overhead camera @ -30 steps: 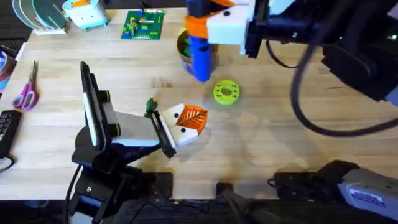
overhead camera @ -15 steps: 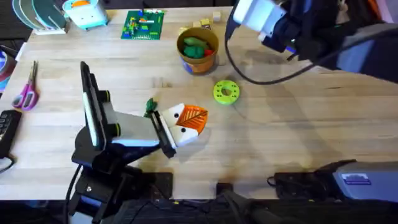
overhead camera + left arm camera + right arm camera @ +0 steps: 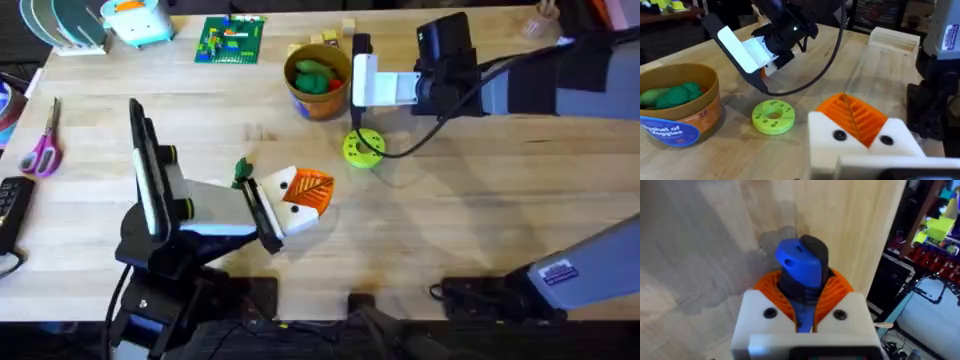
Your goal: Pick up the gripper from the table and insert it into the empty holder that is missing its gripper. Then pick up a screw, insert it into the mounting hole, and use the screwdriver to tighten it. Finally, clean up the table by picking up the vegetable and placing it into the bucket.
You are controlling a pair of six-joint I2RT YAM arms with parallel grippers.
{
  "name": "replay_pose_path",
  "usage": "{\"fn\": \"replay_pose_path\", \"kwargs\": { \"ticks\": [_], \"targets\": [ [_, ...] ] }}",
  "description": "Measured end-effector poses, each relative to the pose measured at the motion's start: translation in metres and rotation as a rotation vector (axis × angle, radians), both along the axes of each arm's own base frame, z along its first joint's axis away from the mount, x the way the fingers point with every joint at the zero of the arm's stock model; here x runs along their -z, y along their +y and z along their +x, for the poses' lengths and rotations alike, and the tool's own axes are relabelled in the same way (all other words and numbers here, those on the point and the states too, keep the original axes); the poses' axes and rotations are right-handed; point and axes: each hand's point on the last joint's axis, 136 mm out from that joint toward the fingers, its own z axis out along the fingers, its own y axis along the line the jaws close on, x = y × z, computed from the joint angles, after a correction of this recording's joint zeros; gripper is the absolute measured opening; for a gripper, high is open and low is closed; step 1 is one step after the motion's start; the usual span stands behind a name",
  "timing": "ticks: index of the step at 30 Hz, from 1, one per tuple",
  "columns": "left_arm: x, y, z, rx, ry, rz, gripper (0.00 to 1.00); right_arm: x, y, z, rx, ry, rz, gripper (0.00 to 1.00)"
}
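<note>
My right gripper (image 3: 362,80) reaches in from the right and hangs just right of the yellow-orange bucket (image 3: 318,103), above the lime-green disc. In the right wrist view its orange pads (image 3: 837,287) are shut on the blue and black screwdriver (image 3: 799,266). My left gripper (image 3: 305,195) rests low over the table (image 3: 480,220) at centre, its two ribbed orange tips (image 3: 855,115) pressed together on white mounts with a dark screw in each. The tiny dark green vegetable (image 3: 241,170) lies on the wood just behind the left wrist.
The bucket (image 3: 685,125) holds green toy vegetables. The lime-green ring disc (image 3: 363,147) lies in front of it. Scissors (image 3: 42,150) and a black device (image 3: 10,210) sit at the left edge. A green brick plate (image 3: 231,40) and small wooden blocks (image 3: 335,35) lie at the back.
The right arm, holding the screwdriver, has dropped from close under the camera, swung right, then come back left to hang beside the bucket. The left arm has not moved.
</note>
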Motion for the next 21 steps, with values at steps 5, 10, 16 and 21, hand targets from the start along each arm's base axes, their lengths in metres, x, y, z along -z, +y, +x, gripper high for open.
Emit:
{"fn": "replay_pose_path", "kwargs": {
  "ticks": [5,10,16,21],
  "targets": [
    [0.0,0.0,0.0,0.0,0.0,0.0,0.011,0.006,-0.002,-0.008,-0.01,0.047,-0.023,0.183],
    [0.0,0.0,0.0,0.0,0.0,0.0,0.011,0.003,-0.003,-0.011,-0.013,0.064,-0.033,0.525],
    [0.0,0.0,0.0,0.0,0.0,0.0,0.011,-0.007,0.0,-0.007,-0.018,0.039,-0.04,0.893],
    [0.0,0.0,0.0,0.0,0.0,0.0,0.011,-0.008,0.0,-0.008,0.006,0.033,-0.033,0.9]
  ]
}}
